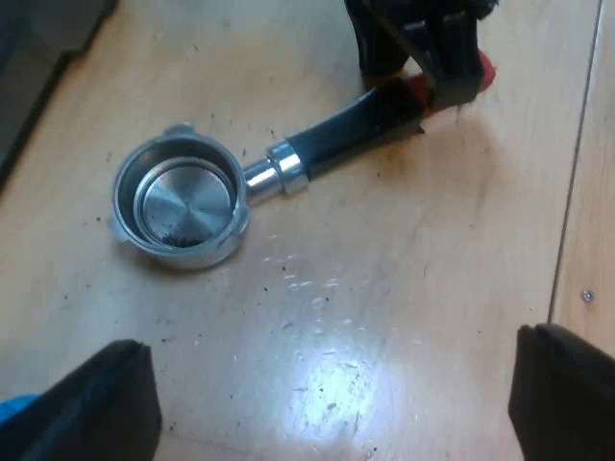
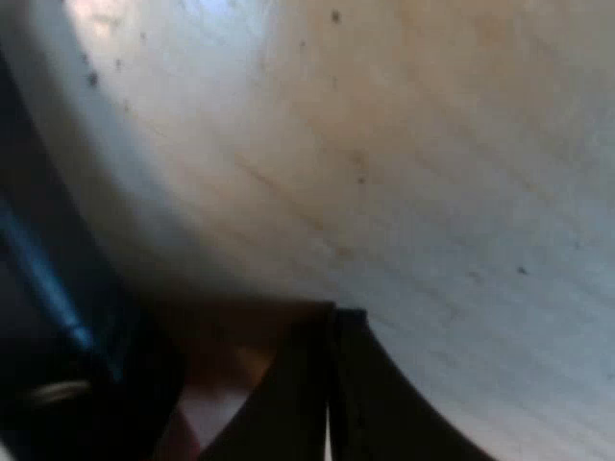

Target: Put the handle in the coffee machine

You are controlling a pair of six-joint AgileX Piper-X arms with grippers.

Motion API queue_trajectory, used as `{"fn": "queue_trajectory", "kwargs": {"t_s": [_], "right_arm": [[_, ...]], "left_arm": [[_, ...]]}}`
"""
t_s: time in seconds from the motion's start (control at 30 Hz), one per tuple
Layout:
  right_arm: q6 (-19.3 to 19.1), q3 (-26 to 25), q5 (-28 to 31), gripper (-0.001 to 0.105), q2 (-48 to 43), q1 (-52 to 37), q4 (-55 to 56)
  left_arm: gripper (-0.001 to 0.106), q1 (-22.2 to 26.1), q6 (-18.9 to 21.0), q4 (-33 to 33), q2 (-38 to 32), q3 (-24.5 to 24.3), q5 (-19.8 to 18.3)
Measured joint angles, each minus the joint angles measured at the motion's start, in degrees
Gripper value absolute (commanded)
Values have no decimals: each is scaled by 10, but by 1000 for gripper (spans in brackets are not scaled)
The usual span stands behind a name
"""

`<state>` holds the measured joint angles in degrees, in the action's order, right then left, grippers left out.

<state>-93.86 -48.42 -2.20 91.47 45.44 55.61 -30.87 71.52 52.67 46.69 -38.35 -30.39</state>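
The metal holder (image 1: 183, 204) lies on the wooden table with its basket facing up and a few dark grounds inside. Its dark handle (image 1: 346, 134) runs away from the basket to the red end (image 1: 415, 88). My left gripper (image 1: 332, 403) hovers above the table short of the holder, open wide, with nothing between its fingers (image 1: 101, 403). My right gripper (image 1: 437, 58) is down at the red end, with a finger across it. In the right wrist view, my right gripper (image 2: 259, 384) sits low over the table with something reddish (image 2: 221, 389) beside its closed dark fingers (image 2: 384, 408).
The pale wooden tabletop (image 1: 404, 288) has a seam between boards (image 1: 572, 211) with a screw head (image 1: 587, 297) beside it. A dark object (image 1: 38, 58) lies beyond the basket. Fine coffee specks are scattered near the holder.
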Motion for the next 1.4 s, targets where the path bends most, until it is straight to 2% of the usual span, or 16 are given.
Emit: {"fn": "queue_trajectory", "kwargs": {"t_s": [0.17,0.33,0.47,0.57,0.7,0.9,1.1,1.2,1.4], "right_arm": [[2,0,-12,0,0,29,-3],[41,-6,-19,0,8,81,-11],[62,-51,-56,0,44,129,-22],[63,-90,-79,0,73,145,-42],[69,-149,-103,0,120,149,-53],[85,-208,-122,0,163,149,-46],[127,-218,-121,0,172,149,-92],[129,-218,-121,0,173,149,-97],[129,-220,-121,0,172,149,-85]], "left_arm": [[77,9,0,9,0,0,24],[77,36,0,39,-13,0,28],[77,62,-8,75,-37,0,29],[77,63,-11,100,-49,0,30],[77,63,-14,129,-68,0,30],[77,65,-16,152,-93,0,30],[77,105,-21,165,-100,0,30],[77,123,-23,163,-100,0,30],[77,123,-31,163,-100,0,25]]}}
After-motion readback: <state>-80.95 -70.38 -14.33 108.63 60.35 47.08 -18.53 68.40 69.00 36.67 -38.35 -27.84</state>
